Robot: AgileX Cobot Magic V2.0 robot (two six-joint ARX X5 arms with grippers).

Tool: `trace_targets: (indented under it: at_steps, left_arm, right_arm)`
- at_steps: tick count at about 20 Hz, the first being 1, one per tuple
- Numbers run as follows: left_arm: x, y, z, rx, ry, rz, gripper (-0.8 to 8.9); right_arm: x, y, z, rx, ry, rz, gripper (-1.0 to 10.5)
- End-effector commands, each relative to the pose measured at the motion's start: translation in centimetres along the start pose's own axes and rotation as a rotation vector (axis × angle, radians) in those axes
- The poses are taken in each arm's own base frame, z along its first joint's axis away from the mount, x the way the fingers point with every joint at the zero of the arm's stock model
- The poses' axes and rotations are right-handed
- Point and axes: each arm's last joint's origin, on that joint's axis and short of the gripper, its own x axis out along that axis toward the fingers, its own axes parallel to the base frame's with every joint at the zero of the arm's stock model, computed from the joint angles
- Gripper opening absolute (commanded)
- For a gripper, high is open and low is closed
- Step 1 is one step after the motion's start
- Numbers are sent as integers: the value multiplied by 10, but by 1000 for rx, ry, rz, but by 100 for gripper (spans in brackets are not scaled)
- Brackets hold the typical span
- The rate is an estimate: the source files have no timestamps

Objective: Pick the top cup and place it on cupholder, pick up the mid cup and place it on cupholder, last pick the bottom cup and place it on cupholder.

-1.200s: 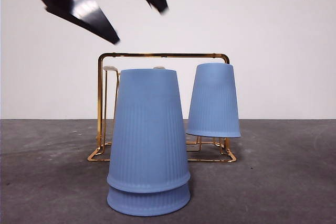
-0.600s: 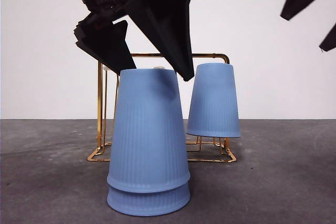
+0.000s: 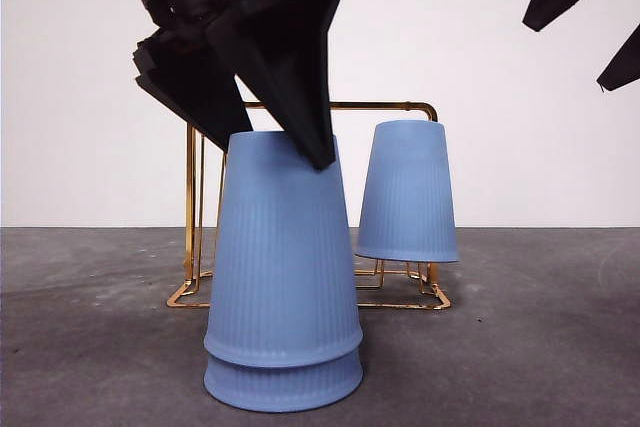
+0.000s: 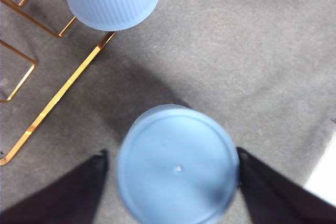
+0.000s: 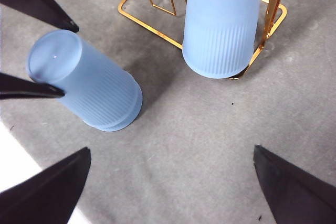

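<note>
Left gripper [image 4: 176, 169] sits low over the stack, jaws spread, one on each side of the top of the mid cup [image 3: 283, 257]. In the left wrist view the tips look right at the cup's wall, but contact is hard to call, so I'd say not clamped yet. In the front view the same gripper comes in from above, big and dark, tilted, tips overlapping the cup's upper edge.

Mid cup is upside down, nested over the bottom cup [image 3: 283, 384], both on the table [image 3: 540, 347] just in front of the cupholder [image 3: 400, 107].

Progress, judged: first cup [image 3: 407, 192] already hangs inverted on the cupholder, on the side away from the stack, so step one is done. Step two is at the grasp stage. Bottom cup untouched.

Right gripper [image 5: 170, 184] waits high and well apart from the stack, jaws wide open, holding nothing, looking down on both the stack and the rack.
</note>
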Motion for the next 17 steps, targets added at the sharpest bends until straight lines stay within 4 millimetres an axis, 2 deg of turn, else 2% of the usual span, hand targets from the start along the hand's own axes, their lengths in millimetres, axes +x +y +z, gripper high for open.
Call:
trace_targets:
  at_steps: [1,9,17]
  left_arm:
    - [1,-3,5,9,-7,-4,274]
    - [-8,-3,6,6,-37,-4,274]
    - [-43,-3,20,5,-95,-3,274]
  right_arm:
    - [0,1,3,3,-11,9,491]
    - [0,1,3,2,-15,8,491]
    - [0,1,3,2,-16,8,491]
